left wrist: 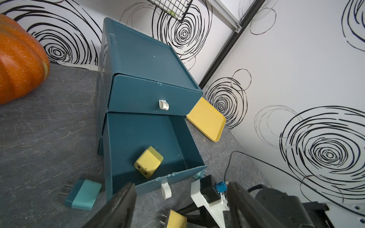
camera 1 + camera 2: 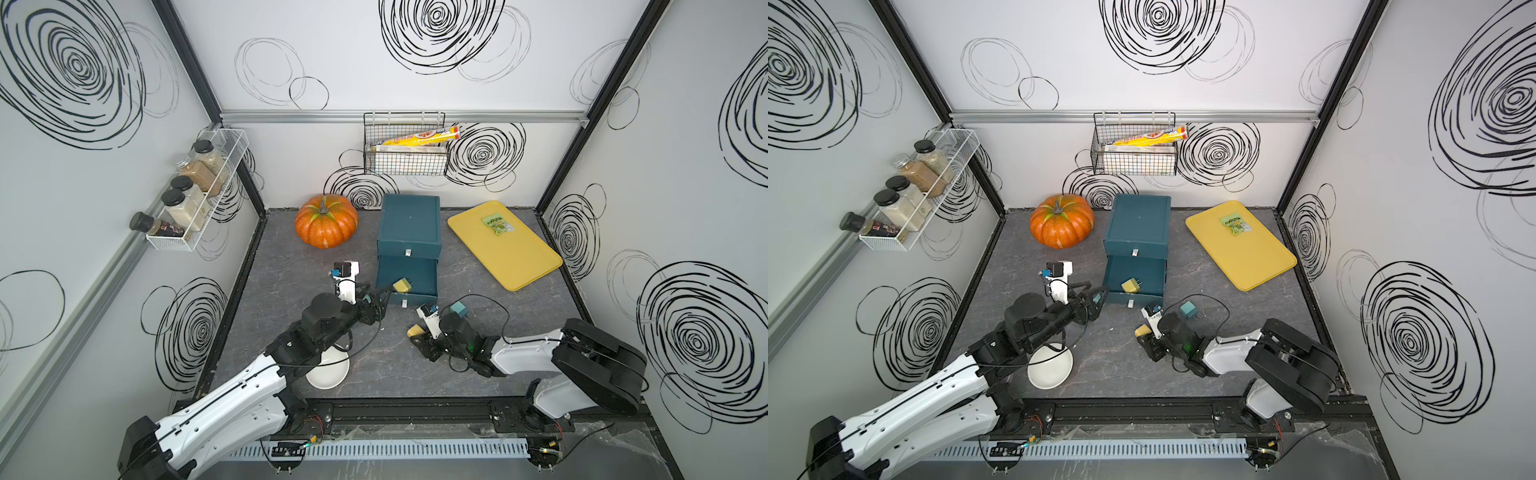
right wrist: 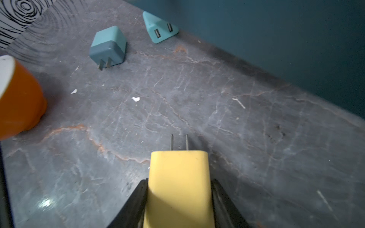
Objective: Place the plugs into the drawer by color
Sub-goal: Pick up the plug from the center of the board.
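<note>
So: the dark teal plastic chest of three stacked drawers [image 2: 409,224] is parked at the far middle of the grey marbled tabletop [image 2: 291,266], with a round orange pumpkin [image 2: 326,222] to its left and a flat yellow tray [image 2: 511,257] to its right. The top drawer is kept shut, its little white handle [image 1: 163,104] sticking out. The drawer under it [image 1: 138,134] is pulled out toward the near side.

One pale yellow cube-shaped plug [image 1: 148,162] is lying inside that open drawer, close to its front wall. Two USB ports are shown on one face and thin metal prongs on the opposite one.

A second pale yellow plug [image 3: 178,167] is pinched between the fingers of the right gripper [image 3: 178,182], prongs pointing away from the wrist. In both top views it is seen just near of the open drawer's front. Whether it's lifted off the tabletop can't be told.

The left gripper [image 1: 180,183] is held just left of the open drawer's front corner, jaws spread wide, nothing between them.

A two-tone teal plug [image 3: 108,46] is lying on the tabletop by the chest, and another teal plug [image 3: 160,29] is tucked just beside the chest's base. A third teal plug [image 2: 458,309] is found near-right of the open drawer. A white bowl [image 2: 328,372] is partly covered by the left arm.
</note>
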`<state>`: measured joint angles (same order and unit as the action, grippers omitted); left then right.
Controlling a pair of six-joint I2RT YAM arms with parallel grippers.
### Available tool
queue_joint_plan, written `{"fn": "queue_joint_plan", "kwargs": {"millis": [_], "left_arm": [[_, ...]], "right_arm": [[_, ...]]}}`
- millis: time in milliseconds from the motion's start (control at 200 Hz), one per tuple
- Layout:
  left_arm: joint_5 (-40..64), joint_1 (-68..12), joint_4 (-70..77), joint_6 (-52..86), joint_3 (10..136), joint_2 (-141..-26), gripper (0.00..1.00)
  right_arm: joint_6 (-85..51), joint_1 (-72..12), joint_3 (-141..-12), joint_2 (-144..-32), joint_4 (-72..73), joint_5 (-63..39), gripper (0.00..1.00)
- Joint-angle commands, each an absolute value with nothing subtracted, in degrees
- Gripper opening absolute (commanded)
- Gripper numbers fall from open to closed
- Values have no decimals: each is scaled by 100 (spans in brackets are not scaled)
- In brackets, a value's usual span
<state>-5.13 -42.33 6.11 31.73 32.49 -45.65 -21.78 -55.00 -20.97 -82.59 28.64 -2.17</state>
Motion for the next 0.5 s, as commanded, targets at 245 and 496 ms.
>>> {"fn": "queue_joint_plan", "kwargs": {"millis": [245, 496], "left_arm": [[-480, -4245, 875, 3157, 3305, -4587, 79], [-586, -4250, 869, 3174, 3271, -4545, 79]], "right_arm": [[-2537, -5537, -2517, -6305, 1179, -1348, 10], [-2130, -5534, -3751, -5492, -447, -579, 4]]}}
